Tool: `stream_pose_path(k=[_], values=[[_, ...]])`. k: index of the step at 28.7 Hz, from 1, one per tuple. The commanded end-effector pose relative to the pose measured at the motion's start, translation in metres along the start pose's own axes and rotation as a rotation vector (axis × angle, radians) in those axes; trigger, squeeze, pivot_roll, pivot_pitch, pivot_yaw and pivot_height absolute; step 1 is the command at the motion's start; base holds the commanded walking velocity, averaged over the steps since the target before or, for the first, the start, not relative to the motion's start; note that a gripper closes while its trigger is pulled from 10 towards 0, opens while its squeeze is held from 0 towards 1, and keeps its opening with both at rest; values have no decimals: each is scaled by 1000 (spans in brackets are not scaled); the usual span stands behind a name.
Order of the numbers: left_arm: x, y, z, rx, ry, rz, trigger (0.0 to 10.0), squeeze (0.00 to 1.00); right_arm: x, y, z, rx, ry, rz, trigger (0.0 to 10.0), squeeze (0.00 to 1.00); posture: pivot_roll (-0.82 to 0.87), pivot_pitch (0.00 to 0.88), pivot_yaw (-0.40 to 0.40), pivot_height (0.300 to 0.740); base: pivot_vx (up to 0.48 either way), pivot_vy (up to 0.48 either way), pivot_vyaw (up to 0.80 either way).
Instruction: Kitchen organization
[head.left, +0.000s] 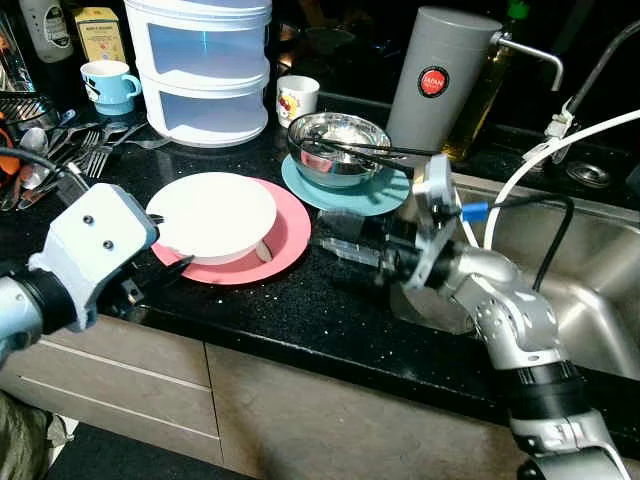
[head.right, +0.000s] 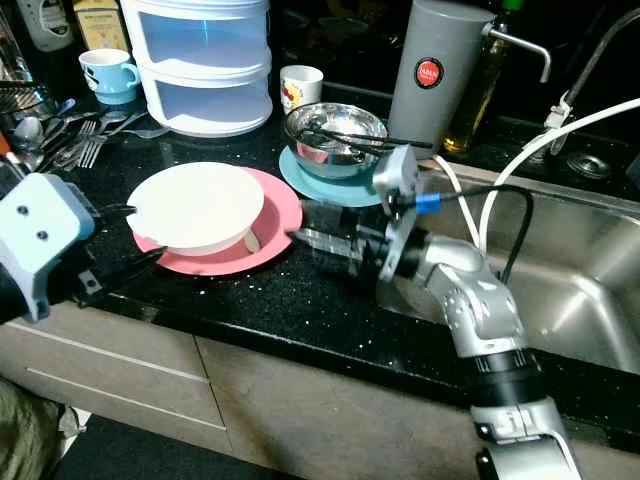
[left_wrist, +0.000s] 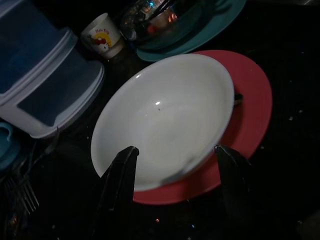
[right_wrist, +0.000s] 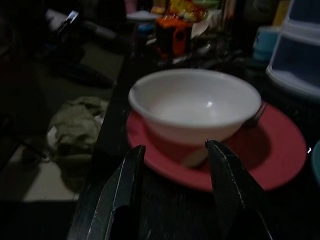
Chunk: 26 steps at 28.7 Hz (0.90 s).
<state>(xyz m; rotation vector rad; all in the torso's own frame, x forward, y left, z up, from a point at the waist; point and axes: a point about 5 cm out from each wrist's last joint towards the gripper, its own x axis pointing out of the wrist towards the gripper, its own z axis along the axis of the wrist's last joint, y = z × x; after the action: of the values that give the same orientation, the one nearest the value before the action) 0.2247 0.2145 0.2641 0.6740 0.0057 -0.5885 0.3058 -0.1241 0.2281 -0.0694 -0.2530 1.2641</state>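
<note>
Nearest, at the left, the left gripper (left_wrist: 175, 155) hovers at the counter's near edge with its fingers apart, aimed at the near rim of the white bowl (head.left: 212, 215). To the right, the right gripper (right_wrist: 172, 160) lies low over the black counter (head.left: 330, 310), fingers also apart, pointing left at the same bowl. Neither touches it.

The bowl sits on the pink plate (head.left: 290, 235), with what looks like a utensil handle poking out from under its right side. The step in hand seems to be lifting the bowl off the plate. To do it well, one gripper should straddle the rim, one finger inside and one outside, and close firmly on the thin wall; the glazed surface will likely slip. Lift straight up so the plate and utensil stay put.

Farther back, the steel bowl (head.left: 338, 145) with chopsticks rests on the teal plate (head.left: 385, 195). The sink (head.left: 570, 270) is to the right.
</note>
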Motion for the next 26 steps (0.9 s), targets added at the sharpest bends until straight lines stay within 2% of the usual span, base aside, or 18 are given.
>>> stream_pose_path(k=[1, 5, 13, 19, 26], values=[[1, 0, 0, 29, 9, -30, 10000, 0, 0, 4, 2, -34, 14, 33, 10000, 0, 149, 0, -91, 740, 0, 0, 0], [8, 6, -7, 77, 33, -85, 10000, 0, -5, 17, 0, -28, 57, 136, 10000, 0, 137, 0, -86, 740, 0, 0, 0], [16, 19, -13, 115, 33, -104, 10000, 0, -5, 23, 0, -10, 55, 150, 10000, 0, 124, 0, -78, 740, 0, 0, 0], [23, 25, -21, 73, -5, -121, 10000, 0, -6, 25, 2, -3, 52, 156, 10000, 0, 112, 0, -78, 740, 0, 0, 0], [29, 24, -26, 52, 0, -186, 10000, 0, -7, 25, 4, -5, 54, 149, 10000, 0, 101, 0, -75, 740, 0, 0, 0]])
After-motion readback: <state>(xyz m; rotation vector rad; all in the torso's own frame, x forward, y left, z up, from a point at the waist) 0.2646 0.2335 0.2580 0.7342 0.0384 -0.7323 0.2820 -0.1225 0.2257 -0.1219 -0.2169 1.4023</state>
